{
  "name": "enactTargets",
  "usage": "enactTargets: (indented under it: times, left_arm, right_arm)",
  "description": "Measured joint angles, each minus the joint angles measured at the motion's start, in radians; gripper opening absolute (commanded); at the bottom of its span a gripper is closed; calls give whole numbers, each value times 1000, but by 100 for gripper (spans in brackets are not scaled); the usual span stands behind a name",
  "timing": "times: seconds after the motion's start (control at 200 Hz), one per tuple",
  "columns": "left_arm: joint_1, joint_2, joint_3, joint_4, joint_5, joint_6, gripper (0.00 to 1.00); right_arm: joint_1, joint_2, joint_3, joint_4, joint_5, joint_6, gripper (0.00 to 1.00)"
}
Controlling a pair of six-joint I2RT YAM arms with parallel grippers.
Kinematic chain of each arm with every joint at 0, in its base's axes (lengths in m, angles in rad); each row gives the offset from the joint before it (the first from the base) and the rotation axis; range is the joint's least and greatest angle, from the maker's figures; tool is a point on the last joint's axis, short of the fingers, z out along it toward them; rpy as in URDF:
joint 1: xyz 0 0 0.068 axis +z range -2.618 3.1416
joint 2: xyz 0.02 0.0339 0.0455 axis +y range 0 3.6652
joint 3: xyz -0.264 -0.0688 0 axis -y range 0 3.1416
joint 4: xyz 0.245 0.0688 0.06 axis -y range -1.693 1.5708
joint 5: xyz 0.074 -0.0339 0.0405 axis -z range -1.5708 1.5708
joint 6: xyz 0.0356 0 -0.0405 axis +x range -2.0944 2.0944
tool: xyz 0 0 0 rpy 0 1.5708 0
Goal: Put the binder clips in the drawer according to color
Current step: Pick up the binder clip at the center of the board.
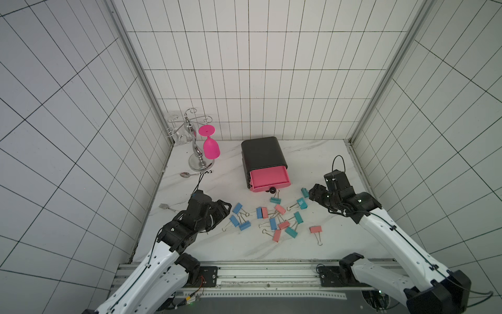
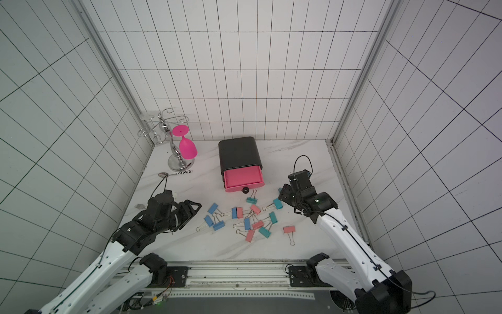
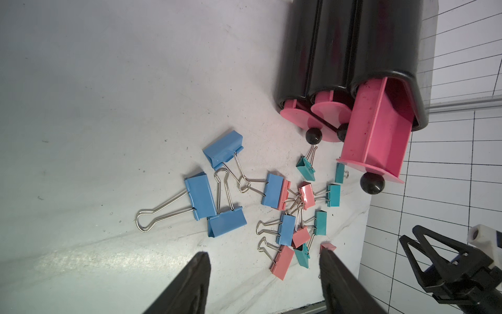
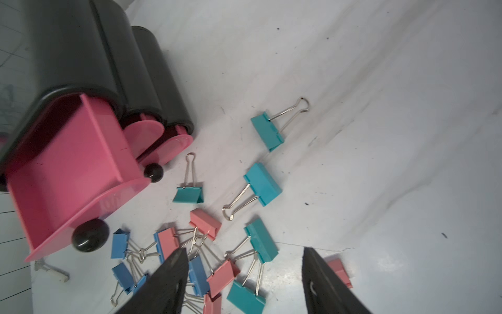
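Note:
The drawer (image 1: 262, 152) is a black chest at the back of the marble table, with its top pink tray (image 1: 269, 175) pulled out and empty; the two lower fronts (image 3: 312, 117) are closed. The binder clips lie scattered in front of it. Three blue ones (image 1: 239, 217) lie at the left and a mixed pile (image 1: 277, 220) in the middle. Teal ones (image 1: 301, 203) lie at the right and a lone salmon one (image 1: 315, 229) lies nearer the front. My left gripper (image 1: 226, 206) (image 3: 263, 252) hovers open and empty beside the blue clips. My right gripper (image 1: 312, 191) (image 4: 244, 249) is open and empty by the teal clips.
A chrome glass rack (image 1: 198, 160) with a pink goblet (image 1: 211, 148) hanging upside down stands at the back left. A spoon (image 1: 186, 174) and a fork (image 1: 165, 208) lie along the left wall. Tiled walls close three sides, and a metal rail (image 1: 258, 271) runs along the front.

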Motion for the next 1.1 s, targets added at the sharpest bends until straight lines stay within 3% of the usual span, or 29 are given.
enactTargets:
  times: [0.185, 0.39, 0.81, 1.1]
  left_arm:
    - [9, 2, 0, 10, 29, -9, 67]
    - [12, -1, -5, 15, 41, -16, 68]
    - [37, -35, -35, 16, 41, -29, 68]
    - [71, -48, -54, 16, 52, -34, 68]
  right_arm:
    - [-113, 140, 11, -34, -49, -55, 71]
    - [-135, 269, 77, -42, -77, -47, 76]
    - [-135, 426, 188, -53, -66, 281, 77]
    - [-135, 570, 299, -63, -56, 425, 81]
